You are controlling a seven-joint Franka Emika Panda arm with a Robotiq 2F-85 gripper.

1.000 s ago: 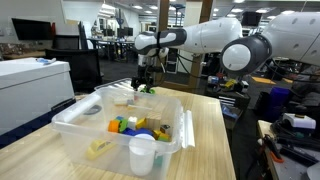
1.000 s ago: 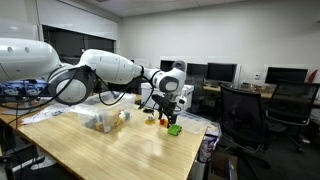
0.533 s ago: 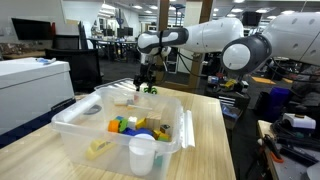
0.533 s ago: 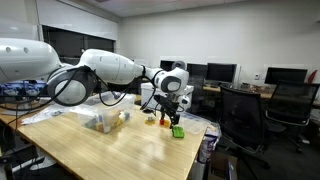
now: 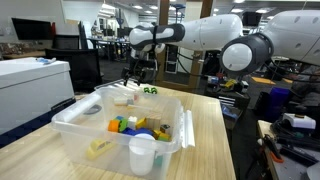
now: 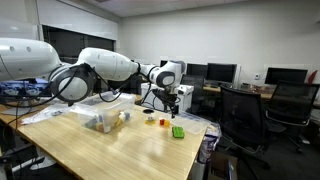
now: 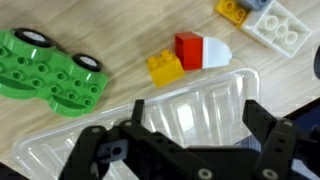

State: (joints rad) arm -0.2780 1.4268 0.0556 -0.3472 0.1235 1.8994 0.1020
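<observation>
Overhead, the fingers (image 7: 262, 122) are spread wide and pinch nothing; clear plastic shows in the open gap between them. In the wrist view the green toy car (image 7: 55, 72) lies on the wooden tabletop (image 7: 120, 40) up and to the left of the fingers, well outside that gap and not touching them. It rests flat, black wheels showing along its upper side. Just beside it, nearer the middle of the view, sits a small cluster: a yellow block (image 7: 165, 68) touching a red block (image 7: 188, 50), with a white piece (image 7: 214, 55) against the red one. The rounded rim of a clear plastic container (image 7: 215, 85) runs between this cluster and the fingers.

In both exterior views the fingers (image 5: 135, 75) (image 6: 170, 103) hang in the air above the far end of the tabletop (image 5: 205, 130), apart from everything on it. The green toy car (image 5: 150, 90) (image 6: 178, 131) lies on the wood below them and off to one side, just past the end of the clear bin (image 5: 80, 135). Inside the bin lie coloured blocks (image 5: 135, 125), and a white cup (image 5: 142, 155) stands at its near rim.
</observation>
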